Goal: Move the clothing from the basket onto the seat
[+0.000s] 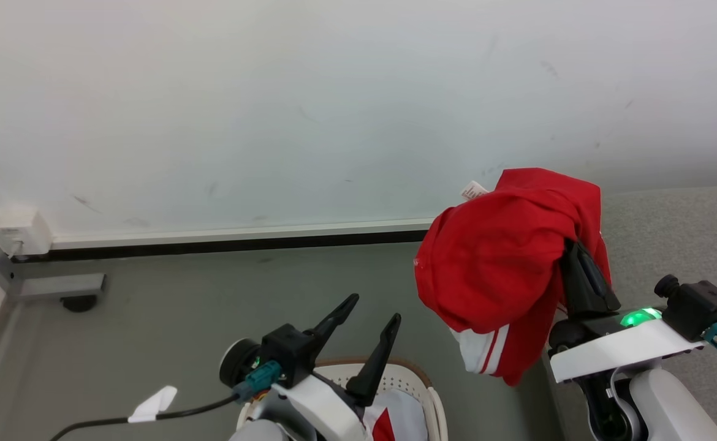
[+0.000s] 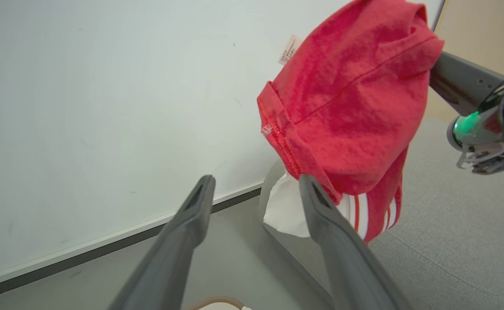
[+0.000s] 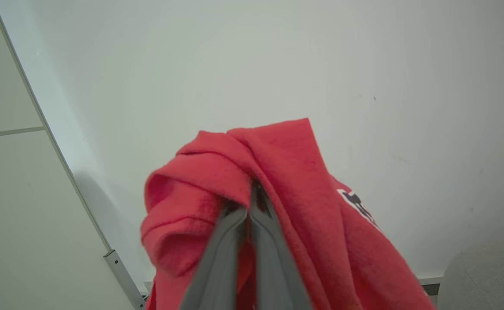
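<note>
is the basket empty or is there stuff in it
Not empty. Red clothing shows inside the basket, beside white cloth. How much is in there cannot be told.

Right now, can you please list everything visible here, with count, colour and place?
red garment: one, red with white stripes, held up, right of centre
basket: one, cream with brown rim, bottom centre
fabric in basket: count unclear, red and white
sofa: one, light grey, right side
wall box: one, white, far left
cable: one, black, lower left
left claw: one, dark, open above the basket
right claw: one, dark, shut on the red garment
</note>
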Robot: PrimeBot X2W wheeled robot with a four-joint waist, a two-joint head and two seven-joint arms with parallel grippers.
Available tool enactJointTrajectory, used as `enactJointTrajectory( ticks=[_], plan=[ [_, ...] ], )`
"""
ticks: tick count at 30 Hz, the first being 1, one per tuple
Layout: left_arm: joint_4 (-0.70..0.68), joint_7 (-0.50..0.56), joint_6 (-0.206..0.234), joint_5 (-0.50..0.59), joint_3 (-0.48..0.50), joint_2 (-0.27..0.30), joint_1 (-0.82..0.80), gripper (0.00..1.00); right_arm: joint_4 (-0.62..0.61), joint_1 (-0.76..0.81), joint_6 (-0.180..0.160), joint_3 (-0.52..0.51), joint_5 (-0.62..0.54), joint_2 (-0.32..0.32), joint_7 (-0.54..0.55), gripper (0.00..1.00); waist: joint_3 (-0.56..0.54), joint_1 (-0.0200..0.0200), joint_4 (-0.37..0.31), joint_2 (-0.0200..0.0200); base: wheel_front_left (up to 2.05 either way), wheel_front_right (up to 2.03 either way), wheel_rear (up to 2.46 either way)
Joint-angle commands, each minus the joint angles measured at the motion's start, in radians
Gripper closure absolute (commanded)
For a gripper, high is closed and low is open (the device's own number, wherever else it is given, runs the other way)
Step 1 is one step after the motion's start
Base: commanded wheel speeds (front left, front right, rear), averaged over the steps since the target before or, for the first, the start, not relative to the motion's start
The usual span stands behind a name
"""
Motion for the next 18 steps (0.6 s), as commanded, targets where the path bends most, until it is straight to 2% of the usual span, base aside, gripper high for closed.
enactJointTrajectory(
  ticks=[1, 12, 18],
  plan=[
    [0.011, -0.019, -0.004, 0.006, -0.002, 0.002, 0.009, 0.00, -0.006, 0.007, -0.002, -0.006, 0.000, -0.010, 0.000, 1.00, 0.000, 0.0000, 0.000, 0.0000, 0.00, 0.00, 0.00],
    [0.025, -0.046, -0.009, -0.007, -0.015, -0.006, -0.010, 0.00, -0.019, 0.010, -0.002, -0.028, -0.014, -0.009, 0.000, 1.00, 0.015, 0.0000, -0.045, 0.0000, 0.00, 0.00, 0.00],
    [0.011, -0.052, -0.010, -0.017, -0.027, -0.014, -0.003, 0.00, -0.031, 0.025, -0.002, -0.047, -0.016, -0.022, 0.000, 1.00, 0.026, 0.0000, -0.116, 0.0000, 0.00, 0.00, 0.00]
  ],
)
